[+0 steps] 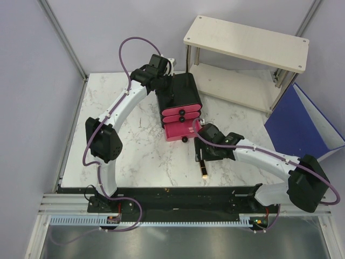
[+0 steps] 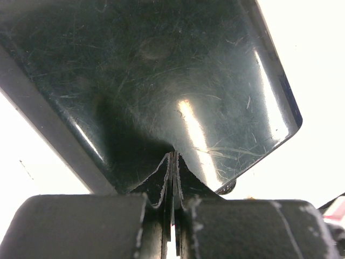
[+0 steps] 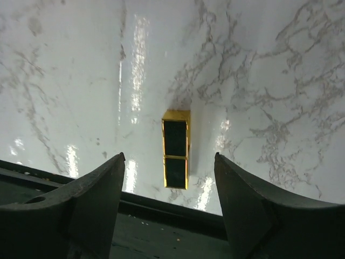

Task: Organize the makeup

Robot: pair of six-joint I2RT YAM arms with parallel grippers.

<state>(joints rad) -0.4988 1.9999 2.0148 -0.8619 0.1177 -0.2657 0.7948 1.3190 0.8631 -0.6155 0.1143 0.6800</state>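
Left gripper [image 2: 173, 162] is pressing, fingers closed and empty, against the black box [image 1: 180, 94], whose bottom pink drawer [image 1: 180, 131] is standing open. Right gripper [image 3: 169, 159] is hovering wide open over the lipstick [image 3: 176, 148] lying on the table [image 1: 135, 151] near its front edge — not yet stowed, and no other makeup is showing.

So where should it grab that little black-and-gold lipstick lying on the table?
Best across its two long sides near the middle seam, coming down from above. The lipstick lies flat on the marble table, a slim square stick, and the open right pincer has a finger to either side of its narrow width.
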